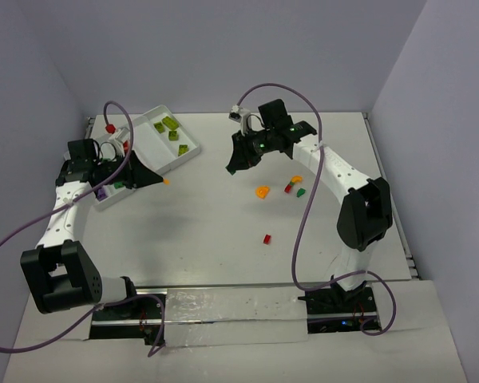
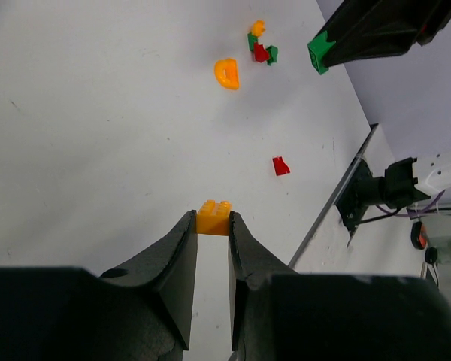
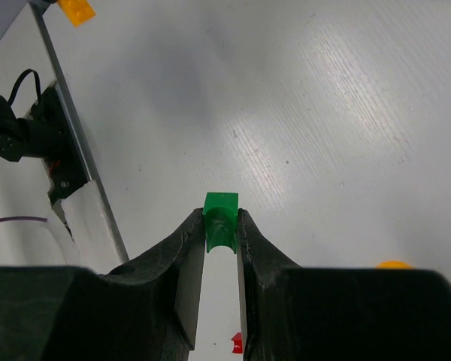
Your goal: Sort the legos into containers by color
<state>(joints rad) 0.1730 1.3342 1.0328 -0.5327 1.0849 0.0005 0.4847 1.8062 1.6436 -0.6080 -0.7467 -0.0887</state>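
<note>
Two bricks are clamped for sorting: left pincer (image 2: 212,226) pinches a small orange plastic brick (image 2: 213,214), right pincer (image 3: 220,219) a small green plastic brick (image 3: 220,204).

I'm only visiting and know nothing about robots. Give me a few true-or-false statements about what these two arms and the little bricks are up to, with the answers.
1. The left gripper holds an orange brick. True.
2. The right gripper is empty. False: it is shut on a green brick.
3. Lime bricks lie in the white tray. True.
4. Every brick is already in the tray. False: several lie loose on the table, among them a red brick on its own.
</note>
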